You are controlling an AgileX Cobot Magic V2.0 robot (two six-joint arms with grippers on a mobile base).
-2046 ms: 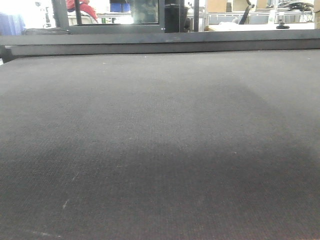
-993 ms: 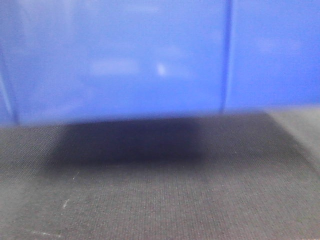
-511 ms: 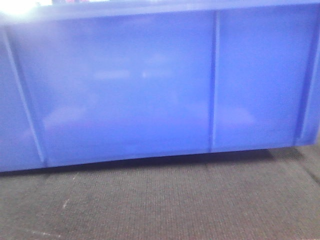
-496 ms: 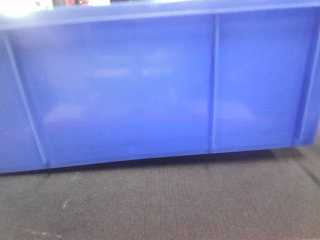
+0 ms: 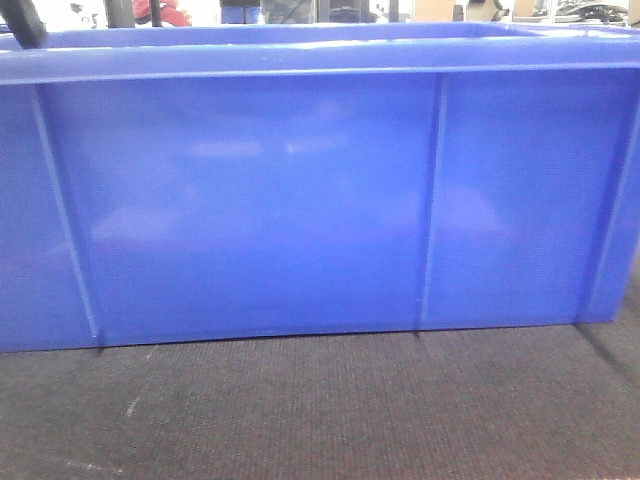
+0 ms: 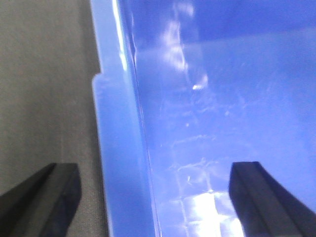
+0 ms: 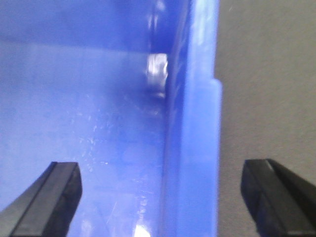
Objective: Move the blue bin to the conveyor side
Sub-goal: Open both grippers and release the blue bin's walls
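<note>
Now both the left tool (image 6: 150,192) and right tool (image 7: 163,195) gape wide, each straddling a blue bin (image 5: 300,200) wall.

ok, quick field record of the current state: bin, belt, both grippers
bin: blue bin upright, resting on the belt, fills most of the front view
belt: dark grey conveyor side, bare in front of the bin
left gripper: open, fingers straddling the bin's left rim, one outside, one inside
right gripper: open, fingers straddling the bin's right rim
bin contents: none visible in the wrist views
</note>
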